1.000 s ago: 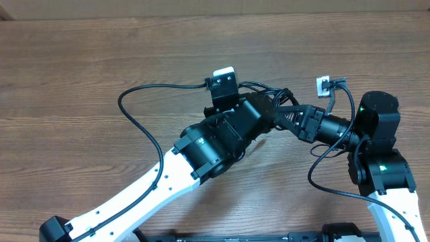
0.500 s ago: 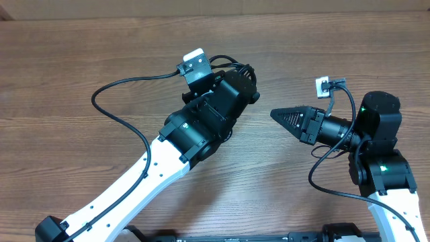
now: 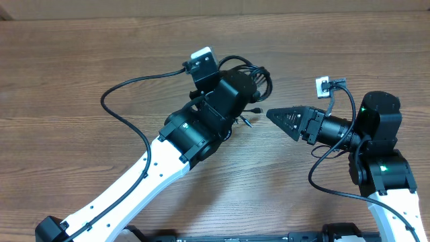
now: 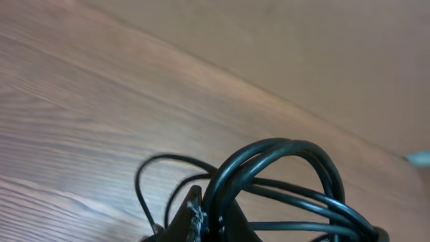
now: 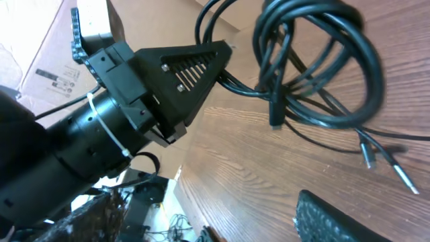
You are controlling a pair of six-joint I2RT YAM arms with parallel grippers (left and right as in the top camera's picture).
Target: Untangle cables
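The cables (image 3: 267, 79) form a looped black bundle hanging from my left gripper (image 3: 254, 82) high above the table's middle. In the left wrist view the left gripper (image 4: 215, 210) is shut on the cables (image 4: 269, 143), which arc up from between its fingers. Two thin plug ends (image 3: 249, 122) dangle under the bundle. My right gripper (image 3: 270, 114) points left, a short way right of the bundle and apart from it. The right wrist view shows the right gripper (image 5: 255, 218) open and empty, its pad (image 5: 329, 218) at the lower right, with the cables (image 5: 380, 81) and left gripper (image 5: 225, 48) ahead.
A thick black robot wire (image 3: 124, 114) loops across the table on the left. A white-backed wrist camera with its wire is mounted on the right arm. The table's far edge meets a cardboard wall (image 3: 215, 8). A table edge with floor clutter (image 5: 168, 202) shows in the right wrist view.
My right gripper let go of the bundle and opened, now apart from it. The left gripper pulled the cables away to the upper left, then drifted back right a little.
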